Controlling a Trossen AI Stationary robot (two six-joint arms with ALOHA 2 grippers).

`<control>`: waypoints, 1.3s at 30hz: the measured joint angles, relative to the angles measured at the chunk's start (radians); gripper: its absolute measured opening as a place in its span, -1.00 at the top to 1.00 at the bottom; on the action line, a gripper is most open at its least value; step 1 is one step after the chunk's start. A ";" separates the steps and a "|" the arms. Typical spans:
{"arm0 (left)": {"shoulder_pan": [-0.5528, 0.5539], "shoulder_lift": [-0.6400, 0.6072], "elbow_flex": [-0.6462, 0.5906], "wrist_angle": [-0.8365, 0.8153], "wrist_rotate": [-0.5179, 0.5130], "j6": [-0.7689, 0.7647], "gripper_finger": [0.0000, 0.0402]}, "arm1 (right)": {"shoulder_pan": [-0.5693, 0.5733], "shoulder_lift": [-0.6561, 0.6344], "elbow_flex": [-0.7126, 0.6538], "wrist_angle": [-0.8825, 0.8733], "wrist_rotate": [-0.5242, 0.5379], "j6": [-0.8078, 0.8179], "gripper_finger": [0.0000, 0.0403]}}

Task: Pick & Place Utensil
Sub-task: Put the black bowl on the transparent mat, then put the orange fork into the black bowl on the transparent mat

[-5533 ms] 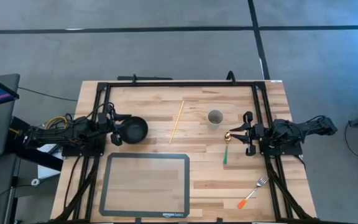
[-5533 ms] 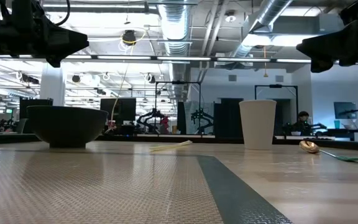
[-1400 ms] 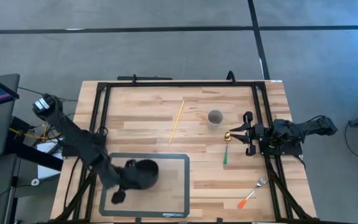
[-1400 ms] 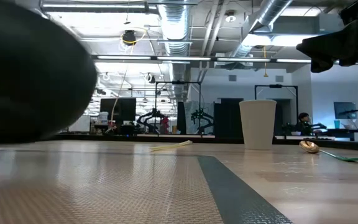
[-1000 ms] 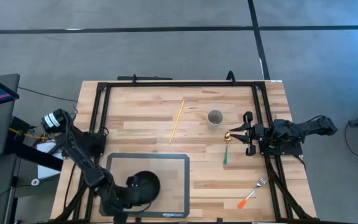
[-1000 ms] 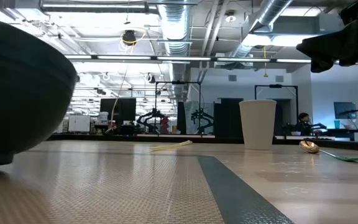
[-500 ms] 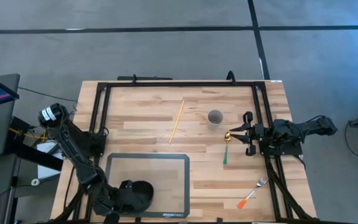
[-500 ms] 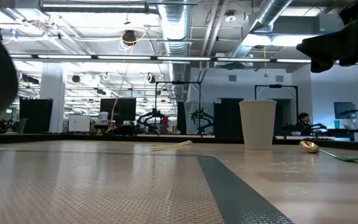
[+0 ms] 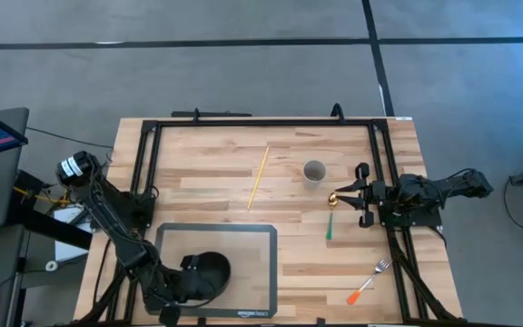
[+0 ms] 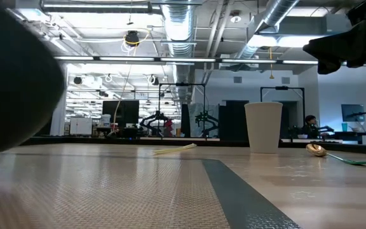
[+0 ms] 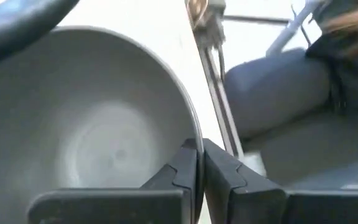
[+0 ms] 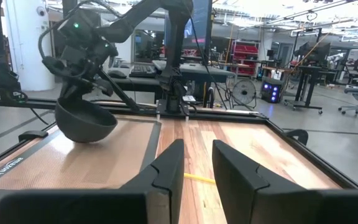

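A black bowl (image 9: 209, 272) was gripped by its rim in the left tool (image 9: 185, 281), over the middle of the mat; the right tool (image 9: 346, 196) was held open near the spoon (image 9: 331, 211).

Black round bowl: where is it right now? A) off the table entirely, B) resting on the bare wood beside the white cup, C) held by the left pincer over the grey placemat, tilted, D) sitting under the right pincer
C. The left pincer is clamped on the rim of the black round bowl, which hangs tilted above the grey placemat in the right wrist view.
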 joint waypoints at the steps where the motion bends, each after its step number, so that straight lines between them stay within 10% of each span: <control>1: -0.001 0.003 0.000 -0.027 0.021 -0.010 0.93 | 0.000 0.000 0.000 0.000 0.000 0.000 0.62; 27: 0.001 0.027 -0.002 0.053 0.037 -0.348 0.43 | 0.001 0.000 0.000 0.001 -0.003 0.194 0.62; 39: 0.130 -0.171 -0.002 0.115 -0.035 -0.156 0.37 | -0.001 0.000 0.000 0.098 0.000 0.209 0.62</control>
